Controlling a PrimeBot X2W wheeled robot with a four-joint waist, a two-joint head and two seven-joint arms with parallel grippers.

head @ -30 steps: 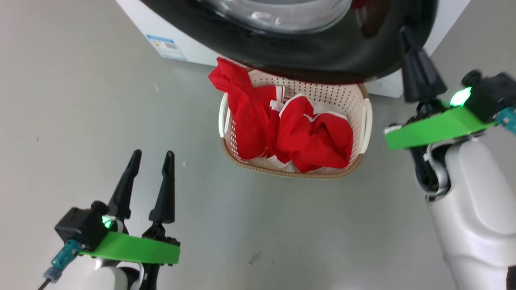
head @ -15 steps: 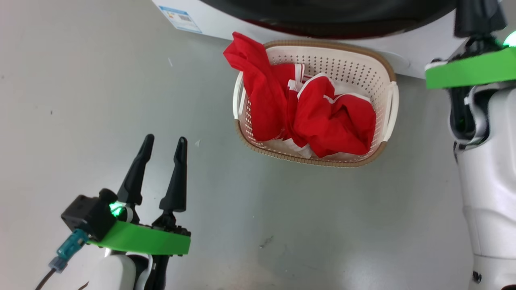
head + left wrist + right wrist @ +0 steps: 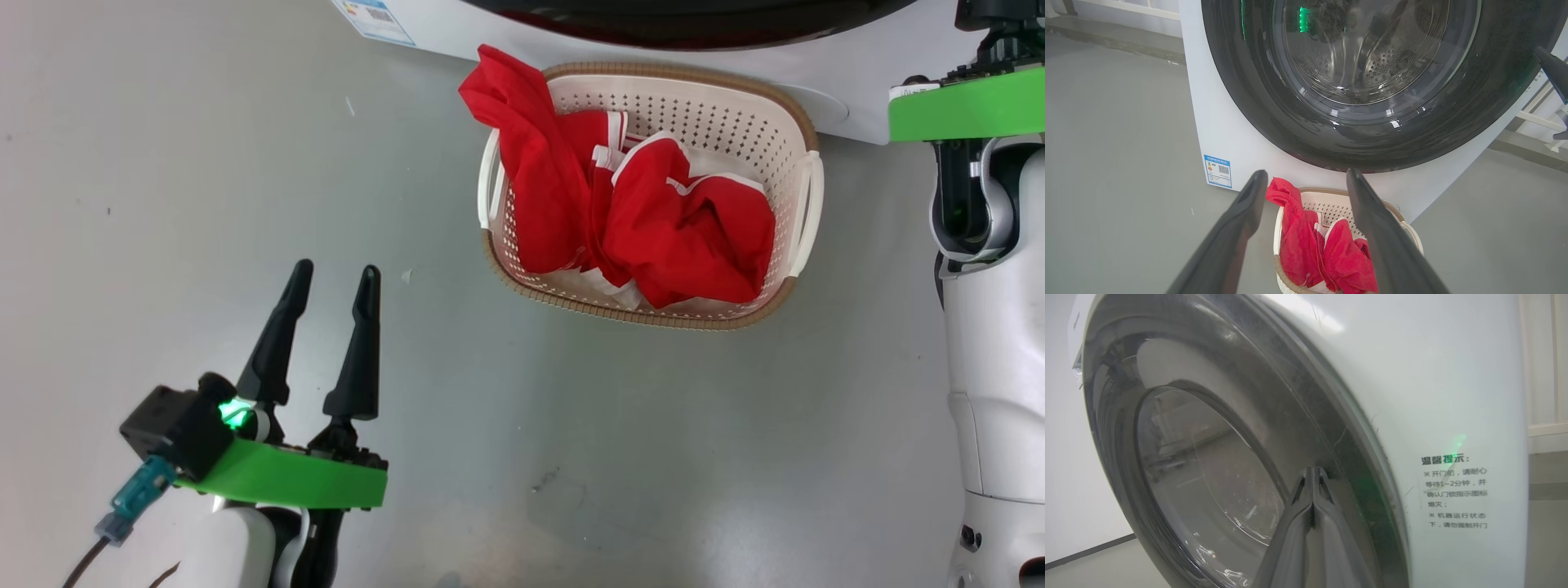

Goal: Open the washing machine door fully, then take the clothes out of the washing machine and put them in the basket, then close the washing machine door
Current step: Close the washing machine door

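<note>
Washing machine door looks shut or as good as shut from the left wrist view, with its black rim lying flat on the white washing machine. So I'd call this the last step: getting the door properly latched.

How I'd do it: push straight into the rim with the closed tips, steady and square, and stay on the rim rather than the glass. That gloss looks slippery, so an angled shove could skid off. The clothes look safely out of the door's way already.

Poses, left to right:

- Left fingers are spread wide with nothing between them. They are held level, well above the floor, and point toward the machine, and I'd leave them parked.
- Ahead of them and off to their right, well apart, the basket sits tight against the machine's front, just under the door. The clothes are piled inside, with one red piece flopped over the rim on the side nearer the left fingers.
- Right fingers are pressed flat together and hold nothing. Their tips are right at the door's black rim, just beside where it meets the white front. Can't tell if they actually touch it.
- The pale forearm runs up the right edge of the head view, with the wrist high and reaching forward.
</note>
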